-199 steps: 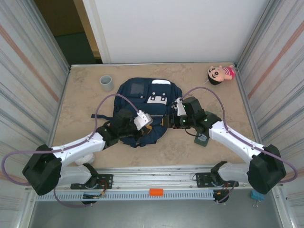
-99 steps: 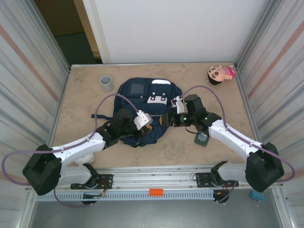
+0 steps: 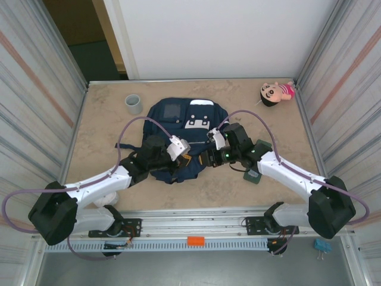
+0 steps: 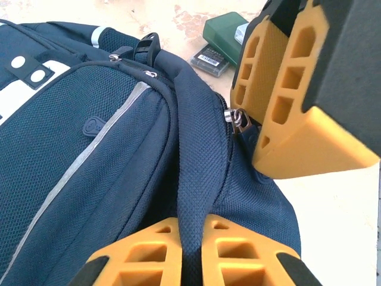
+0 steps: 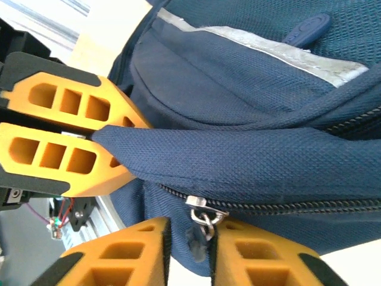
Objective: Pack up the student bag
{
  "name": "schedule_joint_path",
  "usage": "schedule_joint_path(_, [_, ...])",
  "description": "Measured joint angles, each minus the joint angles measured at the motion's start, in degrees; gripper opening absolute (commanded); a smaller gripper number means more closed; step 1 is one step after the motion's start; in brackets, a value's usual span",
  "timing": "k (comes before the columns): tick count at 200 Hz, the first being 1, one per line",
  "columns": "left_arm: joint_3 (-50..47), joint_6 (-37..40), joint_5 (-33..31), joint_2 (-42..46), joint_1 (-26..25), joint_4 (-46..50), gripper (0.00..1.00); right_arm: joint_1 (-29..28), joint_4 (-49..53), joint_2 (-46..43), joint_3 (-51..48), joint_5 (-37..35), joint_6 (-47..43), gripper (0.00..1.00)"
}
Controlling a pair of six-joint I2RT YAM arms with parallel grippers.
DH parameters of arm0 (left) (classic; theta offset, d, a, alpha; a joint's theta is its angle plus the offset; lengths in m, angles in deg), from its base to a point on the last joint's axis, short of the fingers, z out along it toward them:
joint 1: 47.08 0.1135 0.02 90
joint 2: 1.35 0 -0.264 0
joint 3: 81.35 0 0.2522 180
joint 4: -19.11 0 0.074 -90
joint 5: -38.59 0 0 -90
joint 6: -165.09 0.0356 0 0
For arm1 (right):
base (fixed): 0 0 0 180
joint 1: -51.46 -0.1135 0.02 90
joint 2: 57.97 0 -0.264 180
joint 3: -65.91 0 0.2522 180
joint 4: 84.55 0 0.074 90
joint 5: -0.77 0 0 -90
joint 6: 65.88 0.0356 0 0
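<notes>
Look around your bag first. A grey cup [image 3: 133, 103] stands on the table [image 3: 101, 137] near the far left corner, well apart from the bag. A little doll [image 3: 275, 92] with black hair and a pink top lies near the far right corner. A small green box [image 3: 253, 176] sits on the table by your right arm [image 3: 292, 174], close to the bag's right side. From the left wrist you can see a card with a bar code [image 4: 209, 58] lying just beside that box. The bag [image 3: 178, 119] lies flat in the middle of the table with its front pockets facing up (it is dark blue with white patches and thin pale stripes). Both arms reach in over its near edge, so from above they hide that part. Your left gripper [image 4: 191, 231] is clenched tight on a fold of the bag's cloth, and the fold runs up between its two orange fingers. Your right gripper [image 5: 190, 231] is right next to it, on the other side of that fold. Its fingers are closing around the zipper pull [image 5: 200, 217], the small metal ring and tab that hang from the zipper [image 5: 286, 207].
</notes>
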Motion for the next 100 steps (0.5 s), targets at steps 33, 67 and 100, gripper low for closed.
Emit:
schedule_joint_path(33, [0.0,-0.2,0.0,0.0,0.1,-0.2,0.0,-0.2,1.4,0.0,0.0,-3.9,0.0,0.07])
schedule_joint_path(67, [0.0,-0.2,0.0,0.0,0.3,-0.2,0.0,0.3,1.7,-0.4,-0.5,-7.3,0.3,0.02])
schedule_joint_path(100, [0.0,-0.2,-0.2,0.8,0.3,0.3,0.0,5.3,2.5,-2.0,-2.1,-10.8,0.7,0.0])
